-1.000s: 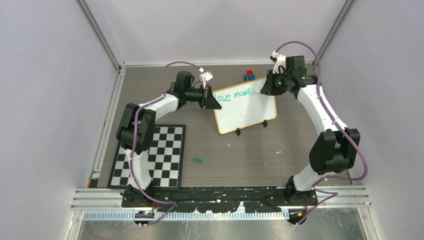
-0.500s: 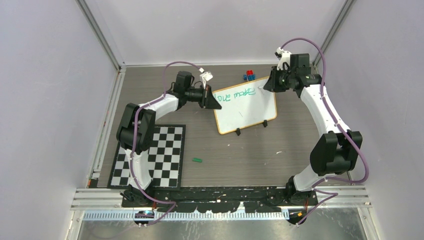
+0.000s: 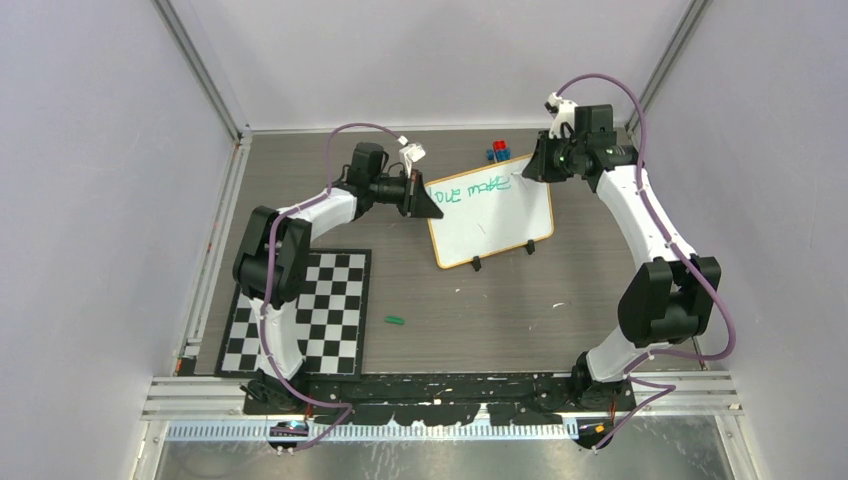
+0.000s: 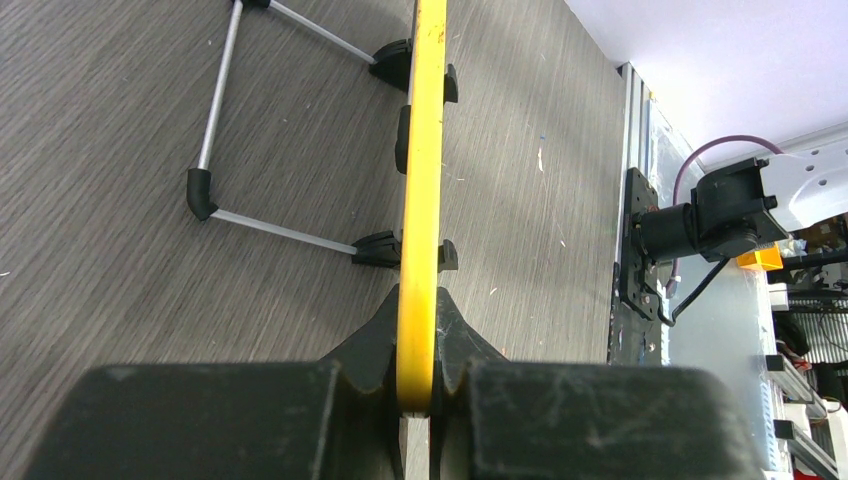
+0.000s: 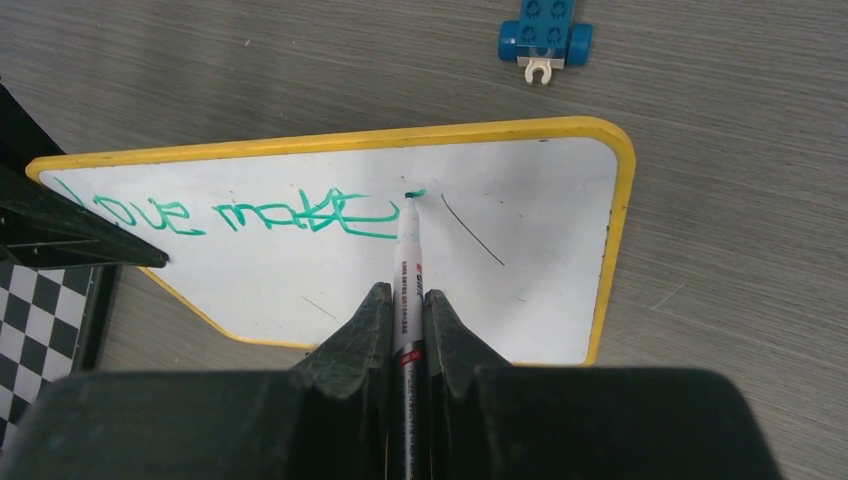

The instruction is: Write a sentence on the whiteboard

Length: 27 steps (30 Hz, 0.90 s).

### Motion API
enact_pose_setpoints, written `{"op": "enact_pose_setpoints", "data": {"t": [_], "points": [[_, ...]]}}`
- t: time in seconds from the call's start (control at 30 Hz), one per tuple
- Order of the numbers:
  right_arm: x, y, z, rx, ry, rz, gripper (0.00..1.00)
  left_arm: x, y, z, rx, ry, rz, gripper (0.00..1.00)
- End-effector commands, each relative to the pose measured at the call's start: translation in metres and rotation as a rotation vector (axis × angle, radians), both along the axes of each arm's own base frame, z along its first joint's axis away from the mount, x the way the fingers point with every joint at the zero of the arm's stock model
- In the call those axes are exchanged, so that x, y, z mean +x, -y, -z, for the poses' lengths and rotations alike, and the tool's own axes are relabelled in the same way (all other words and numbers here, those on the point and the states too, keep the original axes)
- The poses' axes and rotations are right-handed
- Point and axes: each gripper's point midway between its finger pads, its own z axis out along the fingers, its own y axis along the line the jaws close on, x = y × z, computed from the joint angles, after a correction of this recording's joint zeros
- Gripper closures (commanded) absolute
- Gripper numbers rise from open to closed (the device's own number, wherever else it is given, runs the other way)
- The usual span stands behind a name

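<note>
The whiteboard stands tilted on its black feet at mid-table, its frame yellow. Green writing, the sentence, reads roughly "love make" along the top line. My left gripper is shut on the board's yellow edge, holding its left side. A white marker is clamped in my right gripper, which is at the board's upper right. The marker's green tip touches the board just after the last word, beside a short fresh stroke.
A blue and red toy brick piece lies just behind the board's top corner. A checkerboard mat lies at the front left. A small green cap rests on the table in front. A thin dark line marks the board.
The right wrist has shifted slightly toward the back right over the board's upper right part. The left arm and the board have stayed still.
</note>
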Motion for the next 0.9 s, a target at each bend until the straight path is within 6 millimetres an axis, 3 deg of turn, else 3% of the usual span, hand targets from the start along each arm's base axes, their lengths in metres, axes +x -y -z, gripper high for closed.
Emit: {"op": "enact_pose_setpoints", "data": {"t": [0.0,0.23,0.57,0.77,0.87], "points": [[0.003,-0.006,-0.013,-0.005,0.045,-0.032,1.0,-0.004,0.0,0.003,0.015,0.003,-0.007,1.0],[-0.002,0.005,-0.001,-0.073,0.033,-0.027,1.0,-0.003,0.0,0.002,0.013,0.004,-0.008,1.0],[-0.003,0.023,-0.001,-0.105,0.036,0.028,1.0,-0.004,0.001,0.0,0.01,0.001,-0.008,1.0],[-0.016,0.011,0.015,-0.077,-0.019,-0.013,1.0,-0.003,0.001,0.0,0.012,0.003,-0.011,1.0],[-0.018,0.001,0.012,-0.053,-0.013,-0.035,1.0,-0.004,0.001,0.0,0.012,0.0,-0.01,1.0]]}}
